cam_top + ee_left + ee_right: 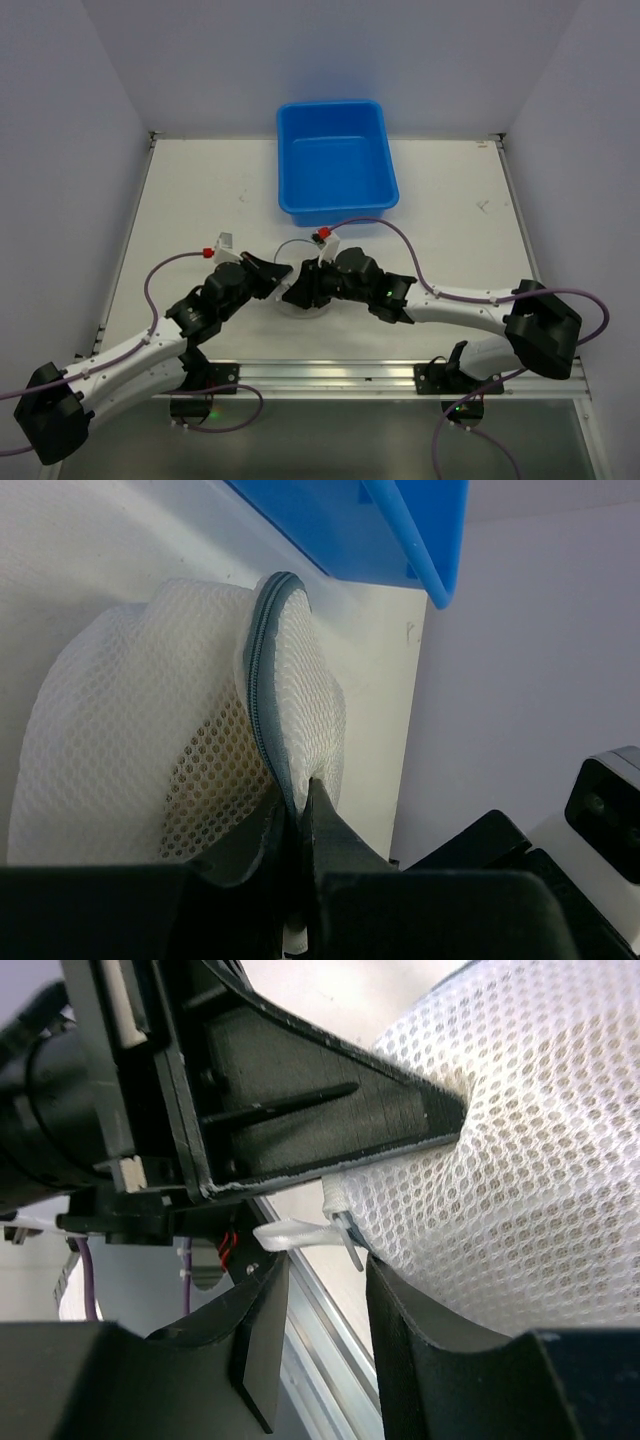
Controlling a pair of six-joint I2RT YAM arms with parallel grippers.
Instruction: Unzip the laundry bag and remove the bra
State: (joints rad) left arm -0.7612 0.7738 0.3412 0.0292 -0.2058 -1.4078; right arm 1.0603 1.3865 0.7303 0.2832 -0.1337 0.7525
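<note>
**Top view.** The left gripper [283, 272] and the right gripper [296, 290] meet tip to tip over the middle of the table [450, 220]. The bag [308, 307] lies directly under and between the two tips. The tub [340, 210] stands beyond both grippers, apart from the bag.

**Left wrist view.** The left gripper [297, 800] is clenched. Its two fingers [335, 840] pinch the raised rim of the bag [120, 710], with the grey zip [262, 680] running up and away from the pinch point. The rounded mesh body bulges to the left of the fingers, and a second fold of mesh stands just right of the zip. The mesh shows a tan tint just left of the fingers. The tub [400, 530] sits ahead of the gripper, past the bag.

**Right wrist view.** The right gripper [325, 1290] is released, with its jaws standing apart. A white pull tab [295, 1232] hangs just ahead of the gap between the fingers [400, 1320], and neither finger clamps it. The bag [520, 1160] fills the area ahead and to the right of the gripper. A black finger of the left gripper [330, 1110] presses into the mesh just above the tab.
</note>
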